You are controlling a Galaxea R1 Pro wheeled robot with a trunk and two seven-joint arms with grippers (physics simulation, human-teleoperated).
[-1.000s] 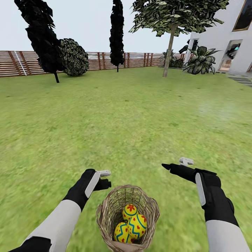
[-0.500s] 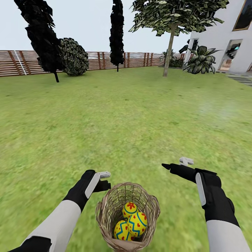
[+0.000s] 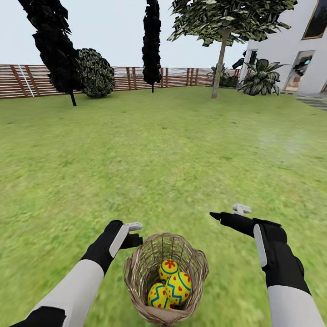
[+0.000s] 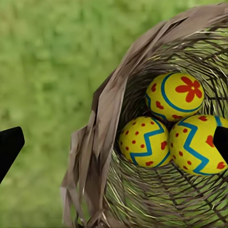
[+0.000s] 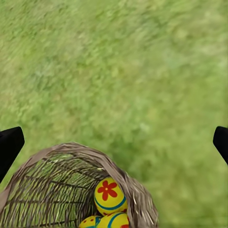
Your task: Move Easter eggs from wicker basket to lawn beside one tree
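Note:
The wicker basket (image 3: 131, 272) stands on the lawn (image 3: 159, 150) right in front of me, holding the three Easter eggs (image 3: 169, 269) (image 3: 178, 287) (image 3: 157, 296). My left gripper (image 3: 136, 232) hovers open at the basket's far left rim. In the left wrist view the open left gripper (image 4: 115, 142) straddles that rim (image 4: 102, 123) above the eggs (image 4: 175, 95). My right gripper (image 3: 225, 212) is open over grass, up and to the right of the basket. The right wrist view shows the basket (image 5: 71, 154) and all three eggs, two of them cut off. A pale-trunked tree (image 3: 220, 63) stands far back right.
A slatted wooden fence (image 3: 27, 81) bounds the garden at the back, with two dark columnar trees (image 3: 152, 45) (image 3: 54, 45) and a round bush (image 3: 95, 75). A white house (image 3: 290, 59) and a palm-like plant (image 3: 261, 79) are at the back right. Open grass lies between.
The basket sits a little higher in the head view, closer to the gap between my grippers. Both arms hold the same pose, and both grippers stay open.

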